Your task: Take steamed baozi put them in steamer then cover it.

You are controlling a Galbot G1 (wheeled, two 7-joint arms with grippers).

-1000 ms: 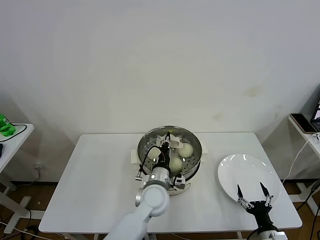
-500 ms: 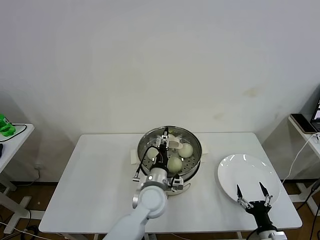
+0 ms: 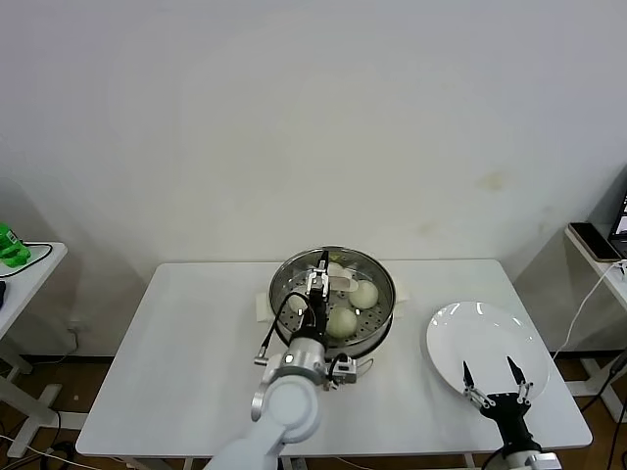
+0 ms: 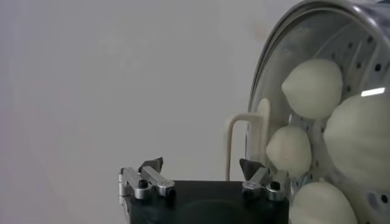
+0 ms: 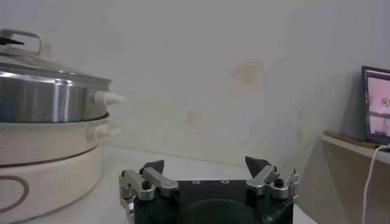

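My left hand (image 3: 319, 281) had drawn back a little over the last second, rising off the lid (image 3: 333, 290) and toward my body, its fingers spread wide and holding nothing. A second earlier it hung lower over the steamer (image 3: 333, 297), close around the lid's handle (image 3: 339, 282); now it hung just above and apart from it. I took that to mean the lid had been let go and the covering was done, or nearly so.

The lid sat level on the steamer's rim, near the middle of the worktop (image 3: 186, 352). My right wrist view showed it seated on the pot (image 5: 46, 91) with its handle (image 5: 24, 38) standing up on top. Through the glass I could see buns (image 3: 343, 322) on the perforated tray; my left wrist view showed four (image 4: 311, 88).

The handle (image 4: 247, 143) was a cream bar. In the head view its long axis ran roughly across the worktop, left to right with a slight tilt, and its grip faced straight up. My open fingers (image 4: 149, 165) were one above the other at the handle's left end.

My right hand (image 3: 495, 386) waited at the near right edge, fingers wide and empty, over the near rim of the white plate (image 3: 485, 338), which held no buns.
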